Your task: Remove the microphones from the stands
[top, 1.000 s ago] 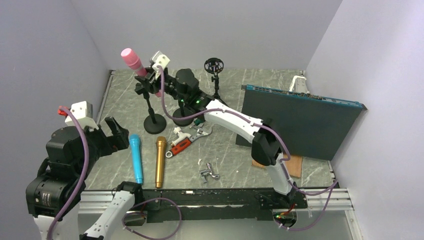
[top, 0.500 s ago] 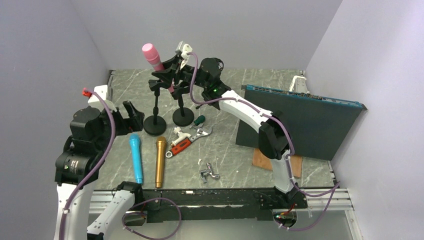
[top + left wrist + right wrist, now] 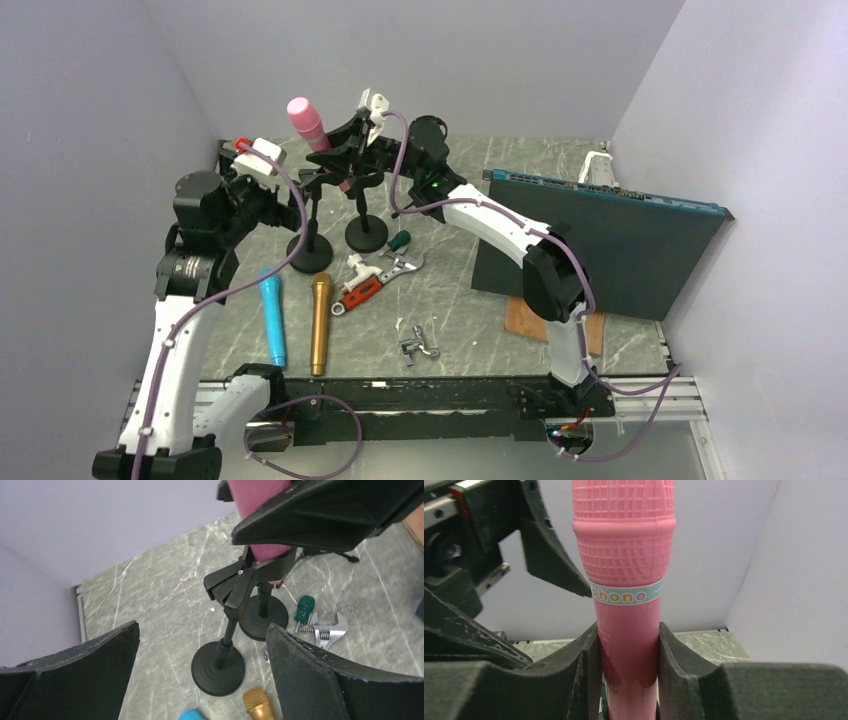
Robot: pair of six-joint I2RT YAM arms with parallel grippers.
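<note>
Right gripper (image 3: pixel 628 652): clamped on pink microphone (image 3: pixel 624 555) (handle, below the label)
Left gripper (image 3: pixel 202 635): jaws wide, holding nothing
Stand (image 3: pixel 218 666): upright, near second stand (image 3: pixel 263 624)

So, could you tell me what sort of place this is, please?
Probably a robotics test cell: plain lilac walls box in a marbled table, with two robot arms and a blue microphone and wrench as props.

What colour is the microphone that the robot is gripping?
The microphone is pink, with a light blue lettered band; clearest in the right wrist view.
</note>
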